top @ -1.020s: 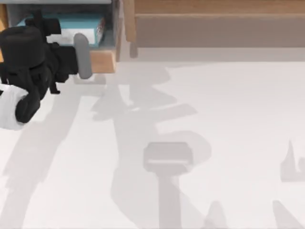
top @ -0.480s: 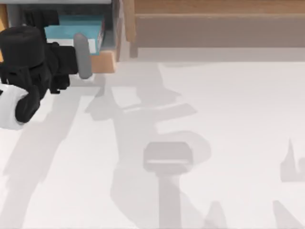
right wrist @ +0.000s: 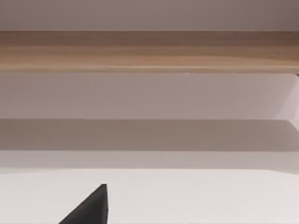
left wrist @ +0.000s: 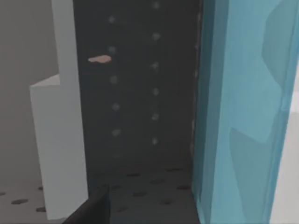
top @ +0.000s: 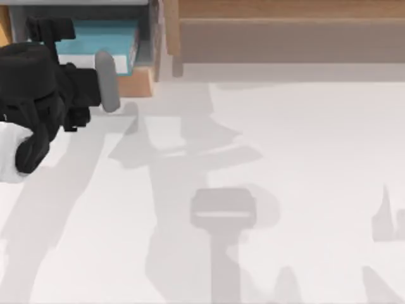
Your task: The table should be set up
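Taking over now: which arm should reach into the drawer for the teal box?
Left. Its gripper sits at the drawer front, beside the teal box; its wrist view looks inside.

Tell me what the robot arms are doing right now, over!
Left arm at the wooden box, top-left, beside the teal box inside. Right arm parked, facing the shelf. Table bare in front. Nothing blocking.

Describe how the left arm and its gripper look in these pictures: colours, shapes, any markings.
In the top view the left arm is bulky matte black with blocky housings, ending in a rounded white segment at the table's left edge. A rounded grey bar-like part sits at its front, near the wooden box. No markings or cables are readable. Each wrist view shows a dark pointed fingertip.
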Controlling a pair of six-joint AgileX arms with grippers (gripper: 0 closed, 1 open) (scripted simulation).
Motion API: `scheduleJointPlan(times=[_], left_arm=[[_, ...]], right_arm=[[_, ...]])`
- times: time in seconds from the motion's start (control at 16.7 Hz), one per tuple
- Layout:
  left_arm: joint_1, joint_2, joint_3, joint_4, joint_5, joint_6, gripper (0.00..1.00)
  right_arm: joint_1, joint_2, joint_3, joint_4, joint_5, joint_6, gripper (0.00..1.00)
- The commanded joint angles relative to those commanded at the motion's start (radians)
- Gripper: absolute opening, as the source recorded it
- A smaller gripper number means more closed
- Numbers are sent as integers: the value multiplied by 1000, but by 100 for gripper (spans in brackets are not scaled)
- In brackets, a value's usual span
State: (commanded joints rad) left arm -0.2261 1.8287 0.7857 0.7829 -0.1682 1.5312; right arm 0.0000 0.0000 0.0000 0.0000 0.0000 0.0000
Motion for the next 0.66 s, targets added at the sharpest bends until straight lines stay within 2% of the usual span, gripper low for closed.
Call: scheduleJointPlan(times=[0.66], left_arm=[[-21, -102, -141, 37, -22, -3, 100]], right_arm=[[0, 0, 0, 0, 0, 0, 100]])
